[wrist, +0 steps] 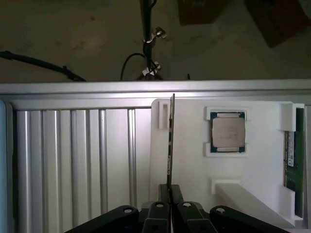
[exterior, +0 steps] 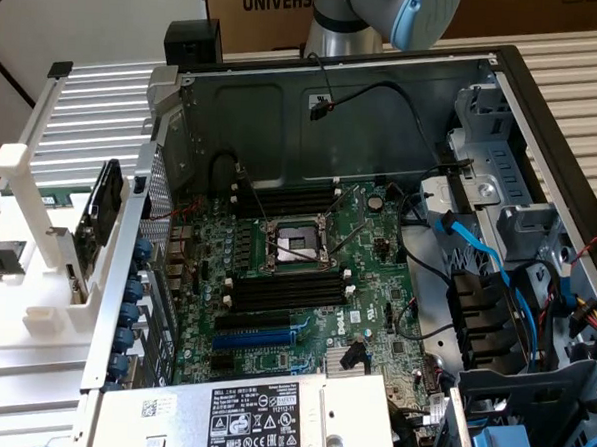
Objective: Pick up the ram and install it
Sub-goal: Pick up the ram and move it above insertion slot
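in the exterior view, an open computer case (exterior: 385, 98) is seen lying on a ribbed metal worktop (exterior: 93, 123), with its motherboard (exterior: 360, 287) facing up. long black memory slots (exterior: 280, 291) with white end clips are laid out on both sides of a processor socket (exterior: 292, 245). a blue expansion slot (exterior: 262, 338) is found just beside the nearer slots, and a power supply (exterior: 258, 417) is set at the case's near edge. a white fixture (exterior: 14, 299) is placed to the exterior view's left of the case, and part of the robot arm (exterior: 390, 13) is seen above the case's back wall. in the wrist view, the end effector (wrist: 170, 188) is shown with its black fingers (wrist: 178, 191) closed on the ram (wrist: 171, 141), which is gripped near its middle and seen edge-on as a thin dark strip reaching away from the fingers. the ram is held over the white fixture, next to a raised white bracket (wrist: 163, 114); whether it touches the fixture cannot be told. a processor chip (wrist: 227, 132) is seated in a square pocket of the fixture near the ram, and a green board (wrist: 291, 155) is lodged at the fixture's edge.
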Robot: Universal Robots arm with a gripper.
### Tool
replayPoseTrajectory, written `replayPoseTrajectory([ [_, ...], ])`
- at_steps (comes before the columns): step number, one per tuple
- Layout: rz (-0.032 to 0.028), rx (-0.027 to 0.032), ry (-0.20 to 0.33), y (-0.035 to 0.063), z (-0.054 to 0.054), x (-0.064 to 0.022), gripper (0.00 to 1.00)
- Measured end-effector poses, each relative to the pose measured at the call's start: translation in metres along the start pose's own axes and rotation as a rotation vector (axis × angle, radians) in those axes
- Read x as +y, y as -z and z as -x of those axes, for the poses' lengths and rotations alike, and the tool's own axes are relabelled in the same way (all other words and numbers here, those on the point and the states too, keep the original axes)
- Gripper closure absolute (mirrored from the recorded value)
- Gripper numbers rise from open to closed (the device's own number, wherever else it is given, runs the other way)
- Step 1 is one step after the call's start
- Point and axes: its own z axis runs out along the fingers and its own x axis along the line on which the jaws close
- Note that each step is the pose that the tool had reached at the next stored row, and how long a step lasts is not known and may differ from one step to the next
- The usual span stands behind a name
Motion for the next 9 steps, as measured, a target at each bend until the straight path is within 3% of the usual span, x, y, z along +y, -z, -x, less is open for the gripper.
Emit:
replayPoseTrajectory([
  [6, -0.0002, 0.0014, -0.008, 0.0033, 0.001, -0.0025, 0.87],
  [9, -0.0004, 0.0031, -0.009, 0.0135, 0.002, -0.0063, 0.87],
])
